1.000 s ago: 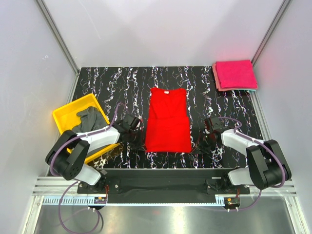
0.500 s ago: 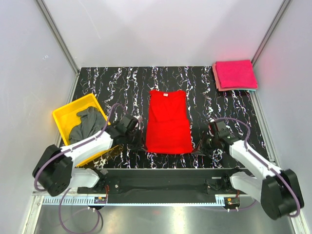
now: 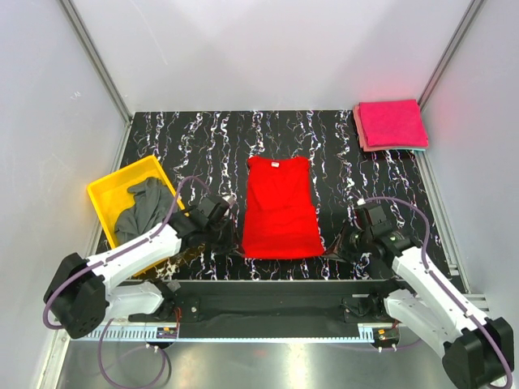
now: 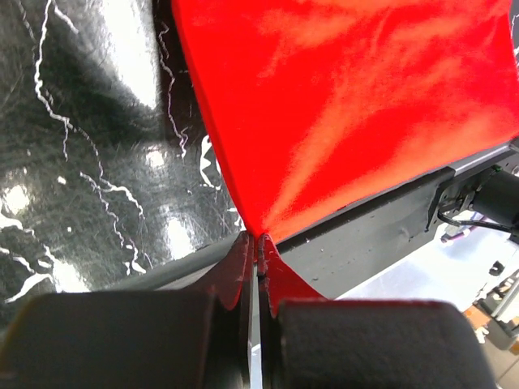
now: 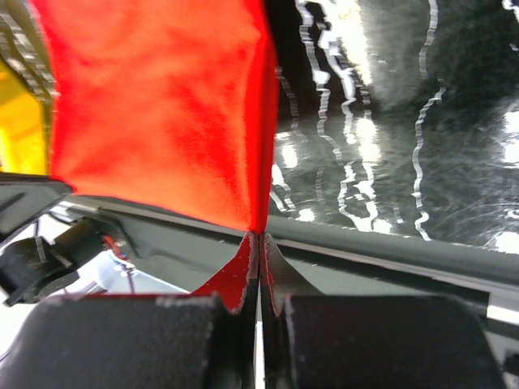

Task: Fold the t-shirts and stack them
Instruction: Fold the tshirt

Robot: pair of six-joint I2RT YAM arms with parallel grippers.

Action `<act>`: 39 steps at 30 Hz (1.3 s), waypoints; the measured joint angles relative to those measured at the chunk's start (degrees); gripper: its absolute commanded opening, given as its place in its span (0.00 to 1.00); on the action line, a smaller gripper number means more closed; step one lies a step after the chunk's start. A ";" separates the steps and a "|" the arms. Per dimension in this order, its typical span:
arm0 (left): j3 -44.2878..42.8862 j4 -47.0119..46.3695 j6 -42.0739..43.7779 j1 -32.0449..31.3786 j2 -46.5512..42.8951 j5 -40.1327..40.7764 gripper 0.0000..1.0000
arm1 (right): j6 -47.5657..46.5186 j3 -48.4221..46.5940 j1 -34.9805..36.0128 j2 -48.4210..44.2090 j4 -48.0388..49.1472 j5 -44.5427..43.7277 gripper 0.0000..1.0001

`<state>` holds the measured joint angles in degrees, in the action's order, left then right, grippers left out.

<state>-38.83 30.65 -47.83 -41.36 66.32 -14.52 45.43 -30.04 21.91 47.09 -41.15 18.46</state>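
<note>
Left pincer (image 4: 258, 243) and right pincer (image 5: 259, 239) stay clamped on red t-shirt (image 3: 280, 209) hem corners, dragged nearer the desk (image 3: 203, 138) edge, probably pre-fold straightening.

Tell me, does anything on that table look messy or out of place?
Only the dark grey shirt, crumpled in the yellow tray at the left. The red shirt lies spread flat, its near corners pinched by the left gripper and right gripper; the pink stack at the far right corner looks neatly folded.
</note>
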 measured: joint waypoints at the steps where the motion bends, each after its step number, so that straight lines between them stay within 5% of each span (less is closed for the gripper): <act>1: -0.17 0.31 -0.33 0.00 -0.20 -0.02 0.00 | 0.20 -0.72 0.09 -0.35 -0.55 -0.04 0.00; 18: -4.98 4.61 -2.01 -1.16 -2.84 1.20 0.00 | 1.11 -5.60 1.36 -5.75 -6.58 -3.61 0.00; 30: -28.79 7.19 4.79 9.27 12.94 2.10 0.00 | -8.13 -33.16 1.31 18.56 -3.96 -14.71 0.00; 39: -43.15 6.95 8.46 17.16 26.38 1.44 0.00 | -14.86 -48.33 -3.96 35.36 0.83 -15.06 0.00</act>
<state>-81.97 37.60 -39.38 -24.21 92.71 -13.08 30.57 -78.37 17.96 82.46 -40.32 3.40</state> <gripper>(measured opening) 0.015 0.010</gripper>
